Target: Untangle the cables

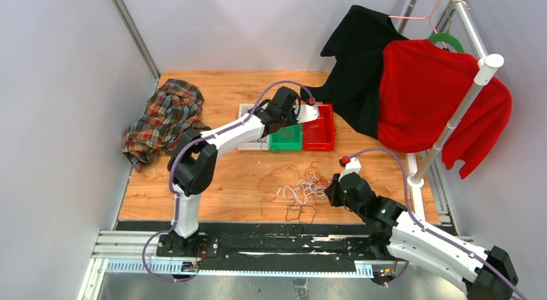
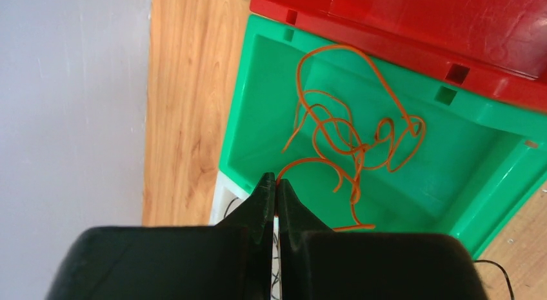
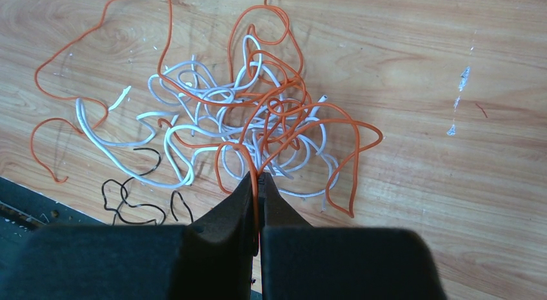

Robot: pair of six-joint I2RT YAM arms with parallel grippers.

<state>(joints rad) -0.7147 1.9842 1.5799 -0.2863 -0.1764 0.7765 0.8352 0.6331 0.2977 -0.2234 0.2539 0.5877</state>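
Farther back, left hand (image 2: 276, 181) clamps an orange cable (image 2: 353, 145) over the green bin (image 2: 248, 93). Right hand (image 3: 258, 179) — likewise closed — grips an orange strand (image 3: 240, 150) of the tangle (image 3: 271, 106).

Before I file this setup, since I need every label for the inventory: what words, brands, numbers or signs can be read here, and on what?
None: no text, brand, number or sign can be read in any view.
Green bin, red bin: plain plastic, no print showing.
Plaid shirt, black shirt, red shirt: no print visible.
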